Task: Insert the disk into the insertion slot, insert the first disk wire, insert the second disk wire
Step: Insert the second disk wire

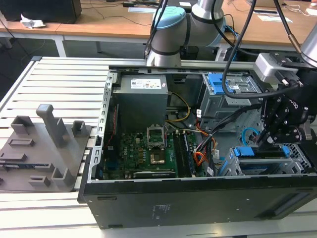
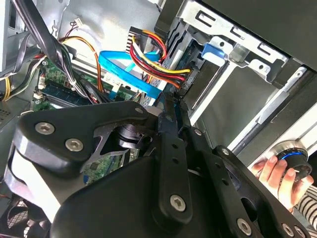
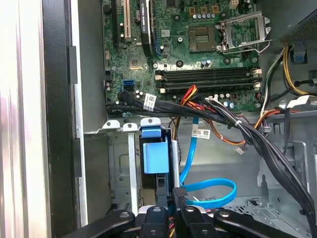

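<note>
The disk (image 1: pixel 251 151) with its bright blue carrier (image 3: pixel 154 156) sits inside the grey insertion slot (image 1: pixel 298 154) at the case's front corner, on the exterior view's right. My black gripper (image 1: pixel 271 139) hangs right over the disk's end. In both wrist views its fingers stand close together, pinching the end of a flat blue data wire. The gripper's tips (image 3: pixel 170 194) touch the disk's back edge. The flat blue data wire (image 3: pixel 210 194) loops beside the slot, and its end is hidden between the fingers.
The open computer case (image 1: pixel 198 203) lies on a slatted table. A taller grey cage with a blue clip (image 1: pixel 218 82) stands behind the slot. Black cable bundles (image 3: pixel 247 134) cross above the motherboard (image 1: pixel 143 151). A hand (image 2: pixel 271 171) holds a round knob nearby. Grey fixtures (image 1: pixel 44 148) lie on the exterior view's left.
</note>
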Controlling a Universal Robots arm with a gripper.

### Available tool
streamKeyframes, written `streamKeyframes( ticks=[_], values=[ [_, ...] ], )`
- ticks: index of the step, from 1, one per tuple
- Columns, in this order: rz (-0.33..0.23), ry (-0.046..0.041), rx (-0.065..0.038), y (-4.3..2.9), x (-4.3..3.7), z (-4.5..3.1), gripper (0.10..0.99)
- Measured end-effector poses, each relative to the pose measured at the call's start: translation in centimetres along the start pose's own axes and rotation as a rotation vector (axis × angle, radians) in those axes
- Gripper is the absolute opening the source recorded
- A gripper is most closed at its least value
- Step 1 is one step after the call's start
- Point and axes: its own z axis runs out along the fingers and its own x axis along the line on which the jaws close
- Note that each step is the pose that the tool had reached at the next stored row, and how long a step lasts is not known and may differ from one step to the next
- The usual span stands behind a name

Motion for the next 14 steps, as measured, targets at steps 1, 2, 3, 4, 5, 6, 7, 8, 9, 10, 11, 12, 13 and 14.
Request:
streamKeyframes(
  ticks=[1,2,3,4,5,6,7,8,9,10,11,12,13,14],
  values=[
    [0.0,-0.0002,0.0,-0.01,0.03,0.04,0.165],
    [0.0,-0.0001,0.0,-0.01,0.04,0.05,0.165],
    [0.0,0.0,0.0,-0.01,0.06,0.07,0.165],
    [0.0,0.0001,0.0,-0.02,0.07,0.09,0.165],
    [0.0,0.0001,0.0,-0.02,0.1,0.11,0.165],
    [-0.001,0.0,0.0,-0.03,0.15,0.13,0.165],
    [-0.001,0.0,0.0,-0.04,0.24,0.2,0.165],
    [-0.002,0.0001,0.0,-0.05,0.35,0.34,0.165],
    [-0.002,0.0005,0.0,-0.07,0.41,0.42,0.165],
    [-0.002,0.0007,0.0,-0.07,0.43,0.47,0.165],
    [-0.002,0.0008,0.0,-0.1,0.43,0.5,0.165],
    [-0.002,0.0007,0.0,-0.1,0.43,0.51,0.165],
    [-0.002,0.0003,0.0,-0.11,0.42,0.53,0.165],
    [-0.002,0.0003,0.0,-0.11,0.42,0.53,0.165]
  ],
)
